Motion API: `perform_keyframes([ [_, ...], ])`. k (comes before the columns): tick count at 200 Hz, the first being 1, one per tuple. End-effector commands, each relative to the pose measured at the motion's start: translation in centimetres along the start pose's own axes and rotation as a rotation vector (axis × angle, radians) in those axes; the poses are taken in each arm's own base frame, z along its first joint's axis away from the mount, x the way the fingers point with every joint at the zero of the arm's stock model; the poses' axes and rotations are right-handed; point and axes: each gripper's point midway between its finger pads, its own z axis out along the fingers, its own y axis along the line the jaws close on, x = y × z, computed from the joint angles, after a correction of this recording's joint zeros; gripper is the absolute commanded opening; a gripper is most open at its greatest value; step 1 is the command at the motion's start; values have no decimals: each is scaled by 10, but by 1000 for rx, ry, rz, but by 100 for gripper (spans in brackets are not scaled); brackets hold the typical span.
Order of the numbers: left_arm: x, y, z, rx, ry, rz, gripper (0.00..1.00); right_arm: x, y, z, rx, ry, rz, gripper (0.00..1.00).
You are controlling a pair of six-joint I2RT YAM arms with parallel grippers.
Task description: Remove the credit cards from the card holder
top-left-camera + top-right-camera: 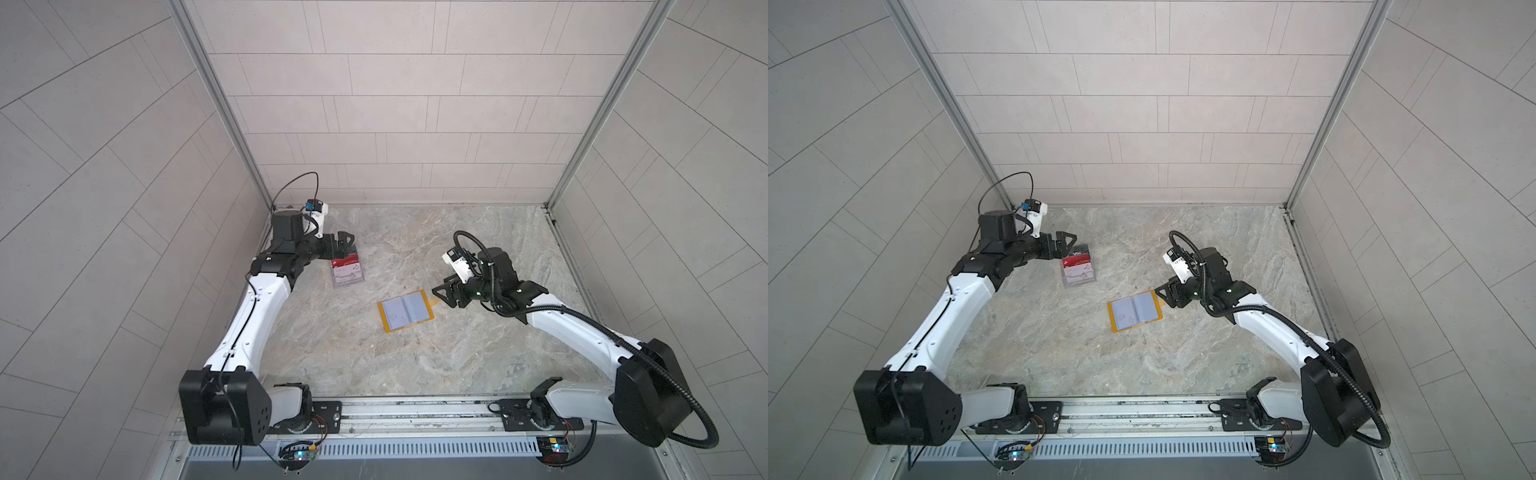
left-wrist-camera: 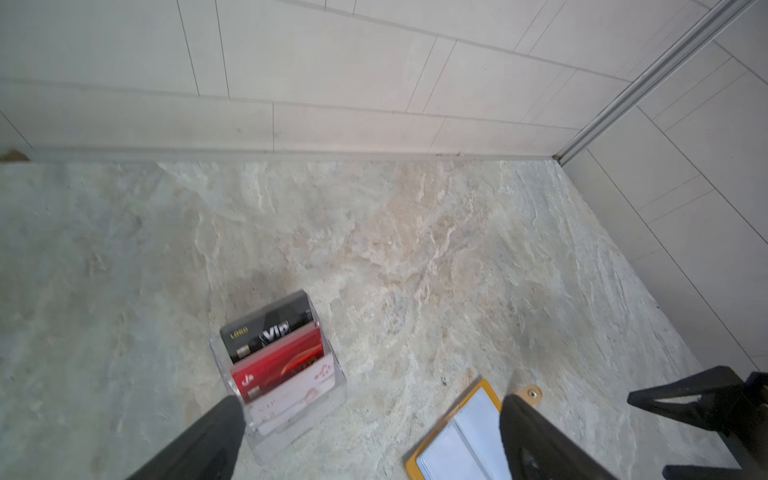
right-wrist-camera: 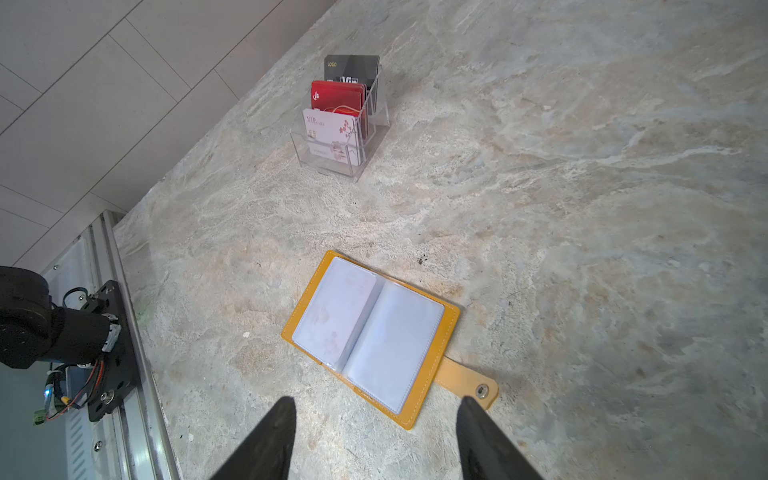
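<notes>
The card holder (image 1: 405, 311) (image 1: 1136, 311) (image 3: 370, 336) (image 2: 457, 436), a mustard-yellow wallet, lies open and flat near mid-table, with its bluish clear sleeves facing up. Faint reddish marks show through one sleeve (image 3: 332, 320). Its snap tab (image 3: 469, 382) points toward my right gripper (image 3: 376, 400) (image 1: 442, 296) (image 1: 1163, 296), which hovers open just off that edge, holding nothing. The credit cards, a dark grey one (image 2: 266, 328) (image 3: 351, 68), a red one (image 2: 278, 365) (image 3: 336, 97) and a white one (image 2: 291, 395) (image 3: 330, 133), stand in a clear stand. My left gripper (image 2: 369, 403) (image 1: 343, 245) (image 1: 1065, 243) is wide open and empty above that stand.
The clear tiered stand (image 1: 348, 282) (image 1: 1079, 282) (image 3: 332, 166) sits at the back left of the stone-patterned table. Tiled walls close in the back and both sides. A metal rail (image 1: 415, 409) with the arm bases runs along the front edge.
</notes>
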Motion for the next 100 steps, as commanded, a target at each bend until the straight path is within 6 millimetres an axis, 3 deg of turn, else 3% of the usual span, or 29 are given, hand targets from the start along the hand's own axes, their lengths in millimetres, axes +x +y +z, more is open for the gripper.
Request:
perform_keyframes([
  [1, 20, -17, -7, 73, -29, -53, 100, 3, -2, 8, 41, 9, -23, 64],
  [54, 105, -43, -3, 65, 68, -60, 96, 7, 3, 27, 70, 48, -38, 64],
  [100, 154, -57, 6, 107, 91, -128, 66, 12, 14, 41, 75, 80, -55, 63],
])
